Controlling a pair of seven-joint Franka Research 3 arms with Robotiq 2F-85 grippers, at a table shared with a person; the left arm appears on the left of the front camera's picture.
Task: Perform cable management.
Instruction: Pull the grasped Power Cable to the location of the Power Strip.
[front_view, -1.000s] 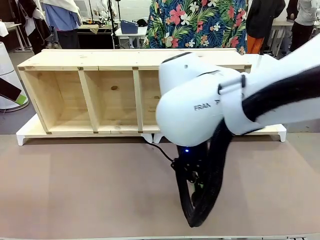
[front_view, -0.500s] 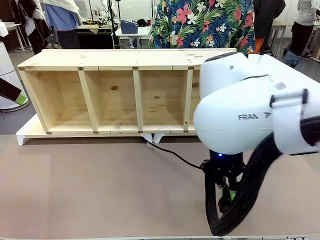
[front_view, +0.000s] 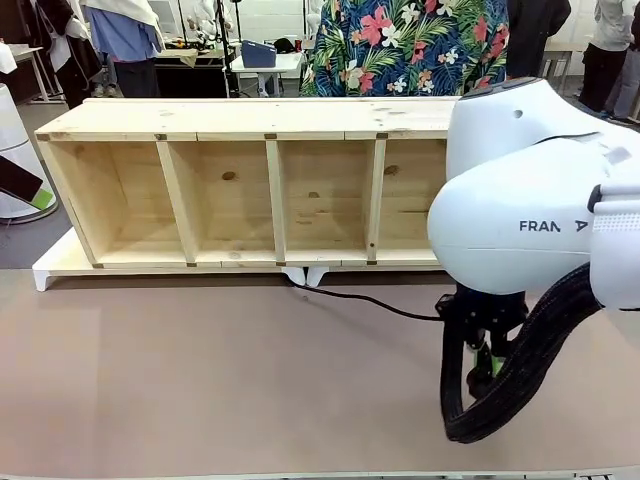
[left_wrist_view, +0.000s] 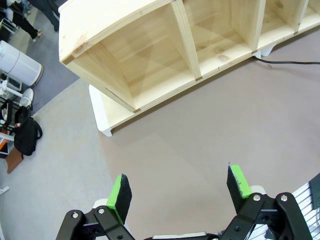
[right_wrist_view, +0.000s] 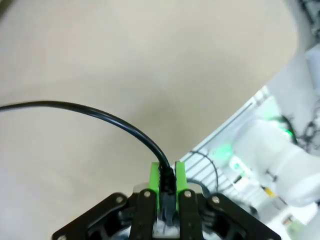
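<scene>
Now the right jaws are clenched on the cable (right_wrist_view: 100, 114), near right on the tabletop (front_view: 200, 380); left jaws hang released over the tabletop, wooden shelf (front_view: 275, 190) beyond.

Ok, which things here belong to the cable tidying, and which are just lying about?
In the job: black cable; right end effector, shut on it.
Lying about: wooden shelf; left end effector, open, holding nothing.
</scene>
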